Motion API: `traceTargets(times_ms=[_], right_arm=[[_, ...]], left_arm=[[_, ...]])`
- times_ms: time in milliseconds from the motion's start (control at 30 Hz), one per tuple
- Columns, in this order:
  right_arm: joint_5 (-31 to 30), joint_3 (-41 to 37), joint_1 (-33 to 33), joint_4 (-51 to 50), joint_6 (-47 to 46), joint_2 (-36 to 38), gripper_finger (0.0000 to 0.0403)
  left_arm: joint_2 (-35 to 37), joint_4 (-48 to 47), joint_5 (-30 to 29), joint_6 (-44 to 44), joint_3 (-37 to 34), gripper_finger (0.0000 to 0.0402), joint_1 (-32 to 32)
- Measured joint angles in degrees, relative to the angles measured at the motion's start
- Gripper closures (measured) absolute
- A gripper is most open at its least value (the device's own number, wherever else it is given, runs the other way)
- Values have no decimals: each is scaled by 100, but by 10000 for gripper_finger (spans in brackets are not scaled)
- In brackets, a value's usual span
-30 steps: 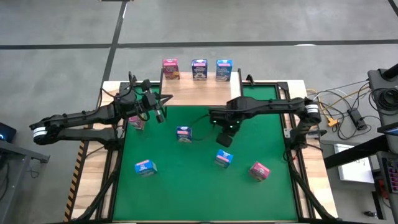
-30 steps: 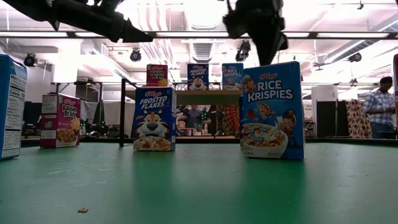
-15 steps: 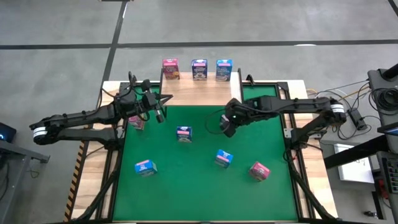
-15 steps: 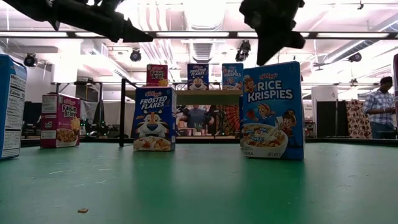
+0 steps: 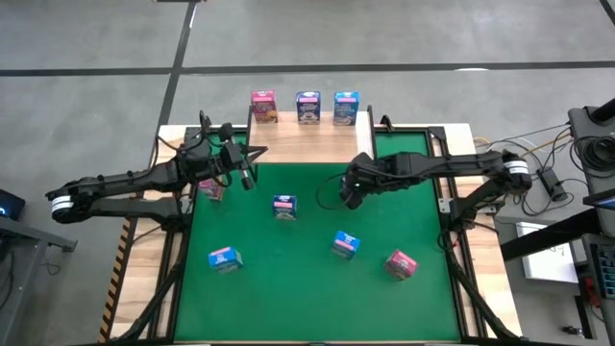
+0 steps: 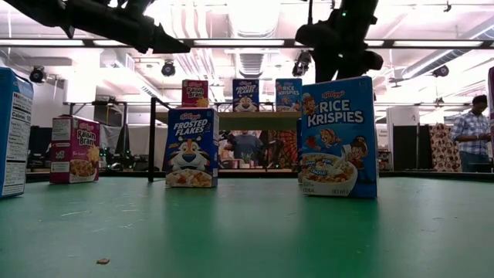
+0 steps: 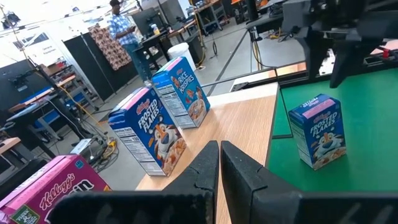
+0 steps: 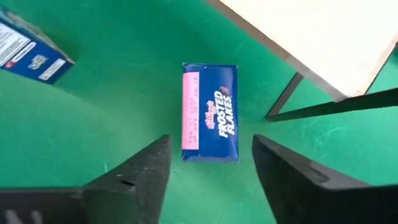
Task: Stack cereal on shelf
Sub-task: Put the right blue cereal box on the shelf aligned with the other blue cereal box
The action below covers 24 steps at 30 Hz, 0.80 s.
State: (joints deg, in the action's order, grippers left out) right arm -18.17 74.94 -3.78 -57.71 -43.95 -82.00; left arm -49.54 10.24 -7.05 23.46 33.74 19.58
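We saw three cereal boxes standing in a row at the back of the shelf [image 5: 306,136]: a pink Raisin Bran box [image 5: 263,105], a Frosted Flakes box [image 5: 307,106] in the middle and a blue Rice Krispies box [image 5: 346,107]. More boxes stood on the green mat [image 5: 288,288]. A blue Frosted Flakes box [image 5: 283,206] stood near the middle of the mat, not far from the front of the shelf. A Rice Krispies box [image 5: 346,244] stood closer to the front, with a pink box [image 5: 401,263] beside it on the right. Another blue box [image 5: 224,258] stood at the front left, and a pink Raisin Bran box [image 5: 211,187] stood at the left edge of the mat, partly under the left arm.

The right gripper [image 5: 350,195] hung over the mat, to the right of the middle Frosted Flakes box. Its fingers [image 8: 138,171] were spread wide and held nothing; its wrist camera looked down on another Frosted Flakes box between them.

The left gripper [image 5: 246,175] was up in the air by the left front corner of the shelf. Its fingers [image 7: 208,167] were pressed tight together with nothing between them
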Motion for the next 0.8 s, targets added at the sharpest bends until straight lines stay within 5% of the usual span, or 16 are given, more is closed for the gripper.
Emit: traceTargets(times_ms=[367, 800], right_arm=[[-9, -17, -27, 182, 90, -494, 129], [-43, -6, -149, 178, 152, -887, 162]], left_arm=[[-2, 0, 0, 2, 0, 401, -1], [-2, -2, 0, 1, 0, 401, 0]])
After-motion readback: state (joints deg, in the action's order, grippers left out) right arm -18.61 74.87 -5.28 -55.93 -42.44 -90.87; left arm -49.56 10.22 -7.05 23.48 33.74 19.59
